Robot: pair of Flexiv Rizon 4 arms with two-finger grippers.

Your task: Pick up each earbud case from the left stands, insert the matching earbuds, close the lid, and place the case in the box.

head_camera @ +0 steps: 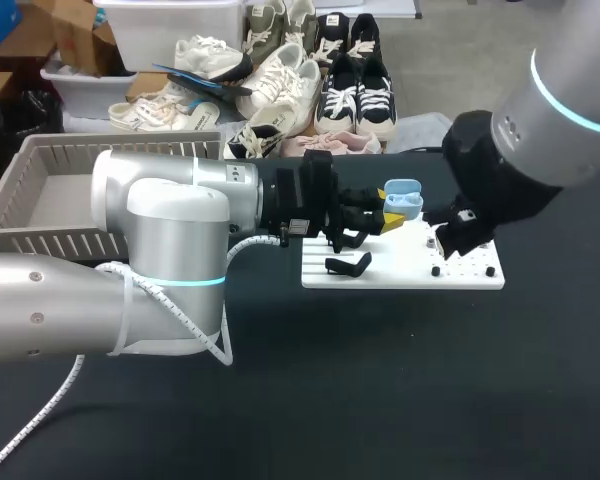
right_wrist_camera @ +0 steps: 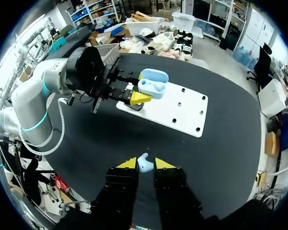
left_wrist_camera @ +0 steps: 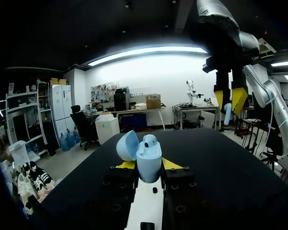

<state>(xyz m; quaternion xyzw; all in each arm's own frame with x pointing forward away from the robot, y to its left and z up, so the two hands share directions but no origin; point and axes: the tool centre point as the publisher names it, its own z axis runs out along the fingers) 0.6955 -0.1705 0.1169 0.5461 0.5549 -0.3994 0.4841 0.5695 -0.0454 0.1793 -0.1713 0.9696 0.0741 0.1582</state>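
Head view: the left pincer point(head_camera: 385, 222) is being held shut on the light blue earbud case point(head_camera: 402, 198). The case is being gripped from both sides between the yellow tips, with its lid tipped open behind the body. Beneath the pincer and the case, the white stand board point(head_camera: 410, 272) is being shown, with a black stand point(head_camera: 348, 264) near the fingers. From the right wrist view, the right pincer point(right_wrist_camera: 145, 164) is being seen closed to a narrow gap on a small light blue earbud point(right_wrist_camera: 144, 166), which is being pinched between its tips. The case is being held well ahead of that pincer. The grey box point(head_camera: 40, 200) is being shown beside the left arm, well apart from both pincers.
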